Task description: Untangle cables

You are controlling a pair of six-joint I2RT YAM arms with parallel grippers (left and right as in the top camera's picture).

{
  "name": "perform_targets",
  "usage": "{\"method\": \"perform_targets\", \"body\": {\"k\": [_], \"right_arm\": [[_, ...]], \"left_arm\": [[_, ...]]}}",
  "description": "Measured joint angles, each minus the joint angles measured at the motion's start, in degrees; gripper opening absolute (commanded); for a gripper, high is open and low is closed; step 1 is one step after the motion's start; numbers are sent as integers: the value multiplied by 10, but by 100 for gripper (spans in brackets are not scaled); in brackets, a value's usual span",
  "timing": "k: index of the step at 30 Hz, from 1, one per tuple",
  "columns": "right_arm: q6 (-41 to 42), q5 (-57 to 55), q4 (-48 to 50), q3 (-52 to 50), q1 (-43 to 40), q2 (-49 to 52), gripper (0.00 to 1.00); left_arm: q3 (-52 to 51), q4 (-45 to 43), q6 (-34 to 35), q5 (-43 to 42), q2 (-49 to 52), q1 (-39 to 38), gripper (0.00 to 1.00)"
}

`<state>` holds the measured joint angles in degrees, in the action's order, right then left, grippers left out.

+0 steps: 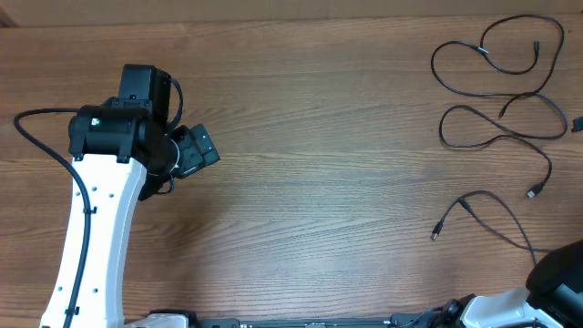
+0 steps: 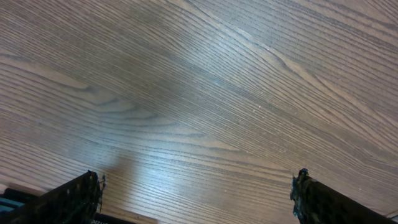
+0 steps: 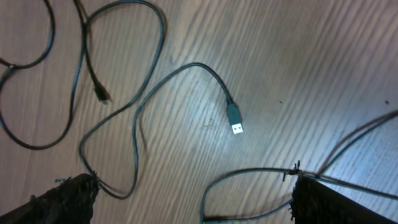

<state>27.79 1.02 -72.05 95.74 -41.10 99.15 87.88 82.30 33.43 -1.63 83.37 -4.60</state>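
Several thin black cables lie in loose loops on the right side of the table: one loop (image 1: 492, 68) at the far right, a second (image 1: 499, 132) ending in a plug (image 1: 531, 193), and a third (image 1: 483, 202) nearer the front. My right gripper (image 3: 196, 186) hangs open above them. A USB plug (image 3: 235, 122) lies ahead of it, and one cable (image 3: 249, 177) curves across the wood between its fingers, untouched. My left gripper (image 2: 196, 183) is open over bare wood, far left of the cables, with nothing between its fingers.
The left arm (image 1: 100, 210) stands over the table's left side. The right arm's forearm and wrist fill the front right corner. A small dark object (image 1: 577, 124) shows at the right edge.
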Motion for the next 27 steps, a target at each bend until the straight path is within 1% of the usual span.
{"method": "perform_targets", "body": {"k": [2,5,8,12,20,27], "right_arm": [[16,-19,-11,0,0,0,100],[64,-67,-35,0,-1,0,100],[106,-112,-36,0,-4,0,100],[130,-137,-16,-8,-5,0,100],[164,-172,-8,-43,-10,0,100],[191,-186,-11,-64,-70,28,100]], "left_arm": [[0,0,0,0,0,0,100],[0,0,0,0,0,0,100],[0,0,0,0,0,0,99],[0,0,0,0,0,0,100],[0,0,0,0,0,0,100],[0,0,0,0,0,0,99]]}}
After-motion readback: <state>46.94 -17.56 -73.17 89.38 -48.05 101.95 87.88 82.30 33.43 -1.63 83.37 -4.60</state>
